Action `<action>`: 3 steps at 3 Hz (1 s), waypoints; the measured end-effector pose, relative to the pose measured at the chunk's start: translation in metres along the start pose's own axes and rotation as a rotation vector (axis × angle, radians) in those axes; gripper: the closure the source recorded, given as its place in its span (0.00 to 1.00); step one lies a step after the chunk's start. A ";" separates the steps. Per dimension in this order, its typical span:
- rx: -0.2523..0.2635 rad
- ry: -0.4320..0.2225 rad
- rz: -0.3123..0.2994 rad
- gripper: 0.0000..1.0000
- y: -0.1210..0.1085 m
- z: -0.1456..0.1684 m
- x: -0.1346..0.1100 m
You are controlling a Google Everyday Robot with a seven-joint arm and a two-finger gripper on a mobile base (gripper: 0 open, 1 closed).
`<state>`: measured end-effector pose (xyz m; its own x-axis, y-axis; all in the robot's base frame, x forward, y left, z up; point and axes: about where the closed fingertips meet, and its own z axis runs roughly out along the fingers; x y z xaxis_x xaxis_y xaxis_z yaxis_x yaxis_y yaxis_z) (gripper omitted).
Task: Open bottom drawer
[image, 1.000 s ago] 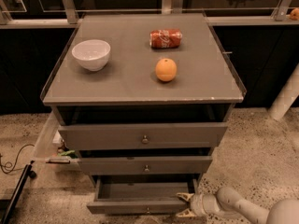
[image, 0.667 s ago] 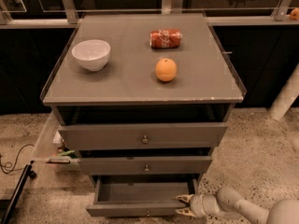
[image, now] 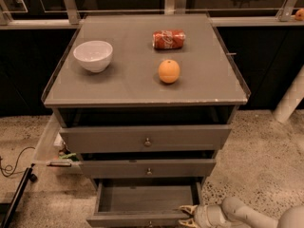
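The bottom drawer [image: 142, 218] is the lowest of three grey fronts on the cabinet. It stands pulled out toward me, with its empty dark inside [image: 145, 197] showing, and its front is cut off by the bottom edge of the view. My gripper [image: 186, 214] is at the bottom right, right at the right end of the drawer's front panel. My pale arm [image: 247, 215] reaches in from the lower right corner.
The middle drawer [image: 148, 167] and the top drawer [image: 147, 137] sit slightly out, each with a small round knob. On the cabinet top [image: 118, 87] are a white bowl [image: 93, 55], an orange [image: 169, 71] and a lying red can [image: 168, 39]. Cables [image: 12, 167] and clutter lie on the floor at the left.
The bottom drawer has slid a little further out toward me, and my gripper has moved with its front edge. Nothing on the cabinet top moved.
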<state>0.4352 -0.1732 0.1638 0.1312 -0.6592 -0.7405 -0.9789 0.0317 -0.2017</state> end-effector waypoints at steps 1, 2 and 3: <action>0.000 0.000 0.000 1.00 0.000 -0.001 -0.001; 0.004 -0.006 0.041 1.00 0.018 -0.005 0.003; 0.004 -0.006 0.041 1.00 0.018 -0.008 0.000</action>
<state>0.4165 -0.1783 0.1656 0.0915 -0.6526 -0.7522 -0.9829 0.0620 -0.1734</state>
